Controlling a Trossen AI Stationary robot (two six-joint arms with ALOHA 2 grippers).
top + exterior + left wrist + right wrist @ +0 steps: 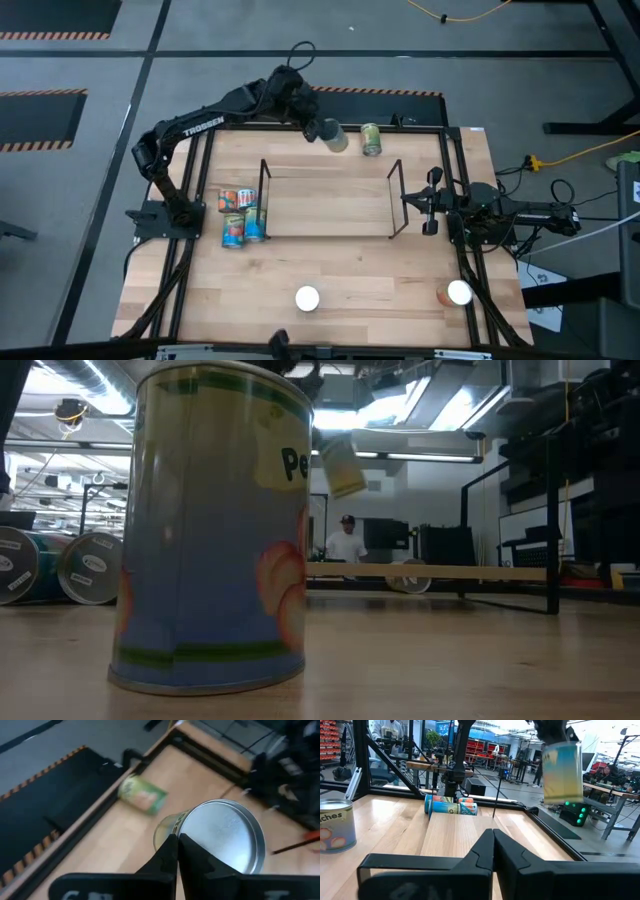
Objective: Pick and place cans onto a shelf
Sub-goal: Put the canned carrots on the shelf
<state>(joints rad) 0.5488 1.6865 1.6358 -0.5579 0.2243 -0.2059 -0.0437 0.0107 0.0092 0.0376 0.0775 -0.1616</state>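
My left gripper (320,129) is at the table's far edge, shut on a pale-labelled can (336,138) held in the air. The can also shows in the low view (340,465) and the right wrist view (562,767). A green can (371,140) lies on its side just right of it. The black wire shelf (330,237) stands mid-table with no cans on it. Several cans (238,215) lie on their sides at its left end. Two cans stand upright near the front edge (307,298) (458,293). My right gripper (410,201) is shut and empty at the shelf's right end. My left gripper meets the can at the rim of its silver top (176,831), with its fingers (165,855) almost together there. The fingers come at a slant, pointing more sideways than down. The can hangs below them, clear of the table and a little tilted.
A black frame (455,180) runs round the table edges. In the low view the front upright can (215,525) fills the left half. A person (347,540) stands in the room beyond the table. Bare wood lies between the shelf and the front cans.
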